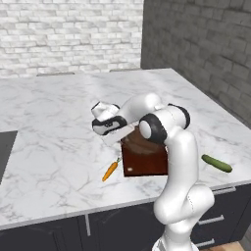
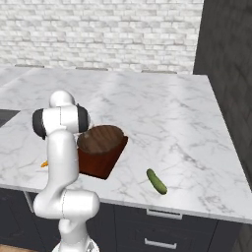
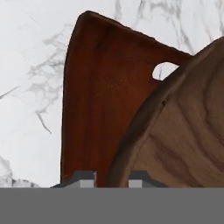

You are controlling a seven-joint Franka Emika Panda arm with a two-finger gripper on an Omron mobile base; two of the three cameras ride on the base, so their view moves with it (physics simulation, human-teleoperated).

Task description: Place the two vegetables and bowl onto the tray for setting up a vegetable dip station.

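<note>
Nearest the counter's point(image 2: 162, 118) front edge, the cucumber point(image 2: 156, 181) lies right of the tray point(image 2: 101, 165), pointing near-right to far-left. Left of the tray, the carrot point(image 1: 110, 170) angles the other way. Over the tray, the gripper's point(image 3: 112, 178) fingertips straddle the bowl's point(image 2: 101, 139) rim, apparently gripping it.

Bowl point(image 2: 101, 139) on tray point(image 2: 102, 165) (carrot point(image 1: 110, 170) left, cucumber point(image 2: 156, 181) right)

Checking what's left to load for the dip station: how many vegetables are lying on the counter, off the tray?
2. The carrot lies on the marble beside the tray's left edge; the cucumber lies apart on its other side, near the counter's front edge. None looks hidden.
</note>
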